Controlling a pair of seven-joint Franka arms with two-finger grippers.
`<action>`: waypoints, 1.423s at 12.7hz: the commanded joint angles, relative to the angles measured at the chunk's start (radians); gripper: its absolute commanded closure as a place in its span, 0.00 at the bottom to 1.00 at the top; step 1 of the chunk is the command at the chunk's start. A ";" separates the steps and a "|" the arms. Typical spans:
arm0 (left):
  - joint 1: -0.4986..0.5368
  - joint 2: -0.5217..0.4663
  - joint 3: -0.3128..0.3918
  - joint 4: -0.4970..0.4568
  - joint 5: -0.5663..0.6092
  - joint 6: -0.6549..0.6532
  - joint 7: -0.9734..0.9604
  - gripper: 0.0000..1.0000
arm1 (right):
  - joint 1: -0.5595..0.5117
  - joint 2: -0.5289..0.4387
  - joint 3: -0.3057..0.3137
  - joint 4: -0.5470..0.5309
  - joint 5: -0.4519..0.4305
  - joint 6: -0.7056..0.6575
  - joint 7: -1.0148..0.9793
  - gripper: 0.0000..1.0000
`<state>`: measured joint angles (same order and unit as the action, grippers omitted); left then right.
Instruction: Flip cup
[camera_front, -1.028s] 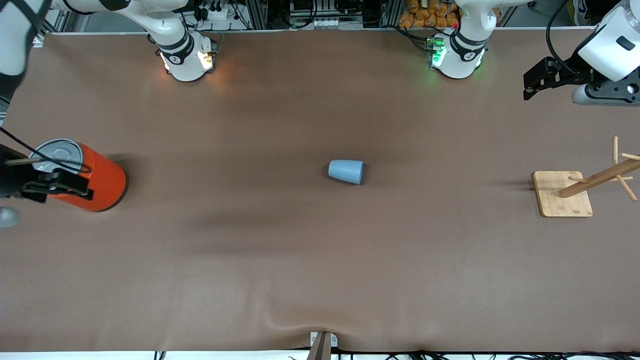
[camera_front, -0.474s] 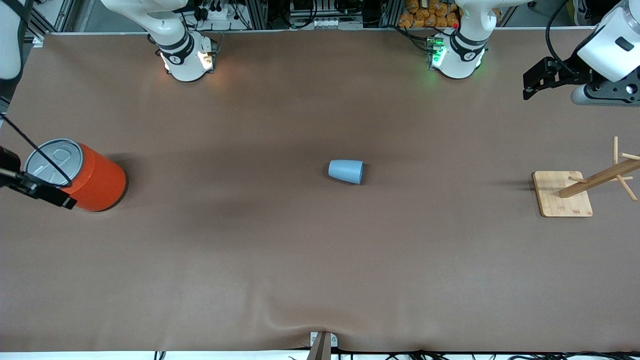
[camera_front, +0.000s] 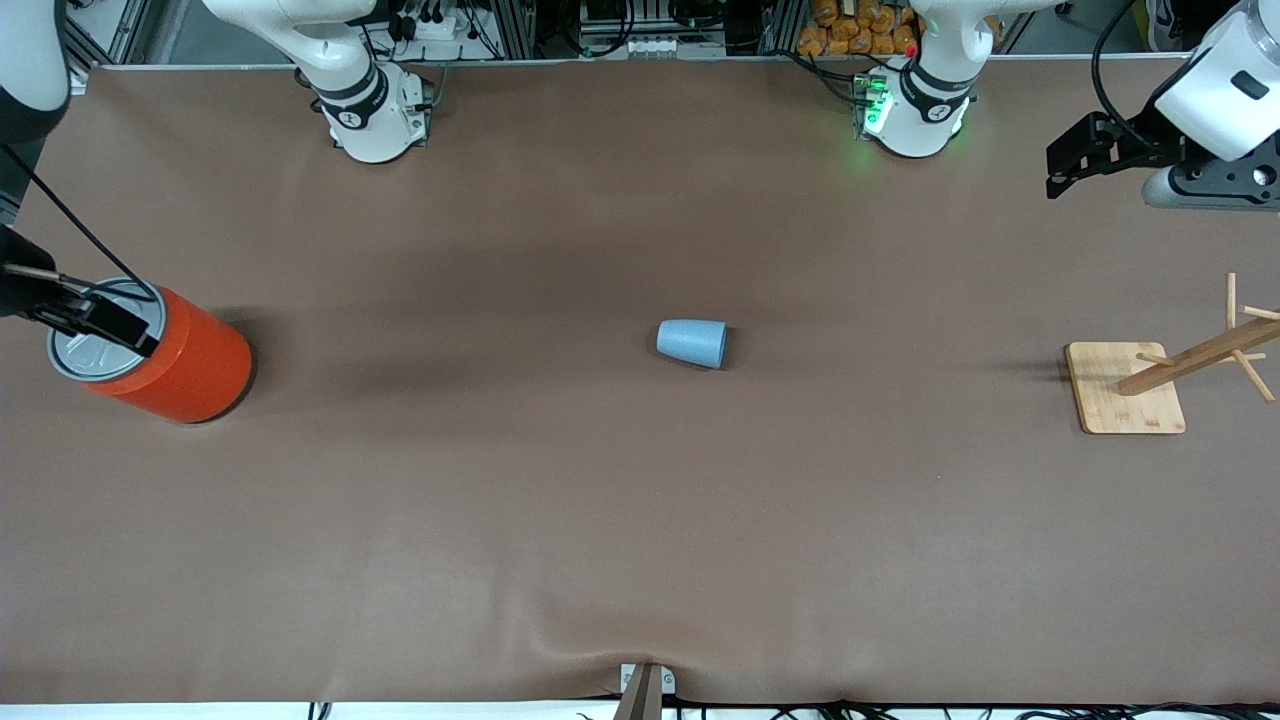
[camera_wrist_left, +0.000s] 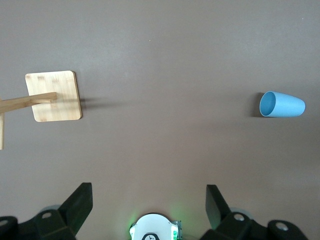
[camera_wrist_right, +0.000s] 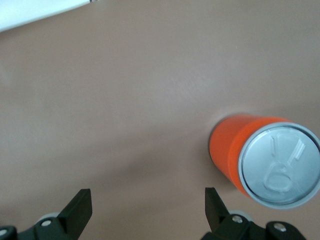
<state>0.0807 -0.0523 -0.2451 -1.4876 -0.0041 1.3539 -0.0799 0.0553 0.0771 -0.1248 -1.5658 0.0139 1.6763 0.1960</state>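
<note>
The light-blue cup (camera_front: 692, 342) lies on its side near the middle of the brown table, its wide mouth turned toward the left arm's end. In the left wrist view the cup (camera_wrist_left: 282, 104) shows its darker blue inside. My left gripper (camera_front: 1075, 160) is open and empty, high over the table's left-arm end, well away from the cup; its own view shows the left gripper (camera_wrist_left: 148, 199) with jaws wide apart. My right gripper (camera_front: 95, 318) is open and empty over the orange can at the right arm's end, and the right gripper (camera_wrist_right: 147, 201) shows bare table between its jaws.
A big orange can (camera_front: 170, 360) with a grey pull-tab lid stands at the right arm's end, also in the right wrist view (camera_wrist_right: 250, 150). A wooden peg rack on a square base (camera_front: 1125, 387) stands at the left arm's end, also in the left wrist view (camera_wrist_left: 53, 96).
My right gripper has moved up in the front view, from beside the can's nearer part to over its lid. The cup and the left arm have not moved.
</note>
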 joint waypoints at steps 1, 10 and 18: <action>0.004 -0.014 -0.008 0.001 0.023 -0.002 -0.015 0.00 | -0.011 0.024 -0.037 0.061 0.003 -0.086 -0.033 0.00; 0.007 -0.014 -0.005 0.015 0.024 0.008 -0.014 0.00 | 0.003 -0.177 -0.030 -0.229 0.018 0.080 -0.035 0.00; 0.001 0.101 -0.008 -0.020 -0.100 0.007 -0.014 0.00 | 0.009 -0.016 -0.030 0.070 -0.042 -0.153 -0.018 0.00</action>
<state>0.0793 -0.0269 -0.2461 -1.4933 -0.0560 1.3573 -0.0803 0.0657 0.0626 -0.1552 -1.5091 -0.0108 1.5199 0.1728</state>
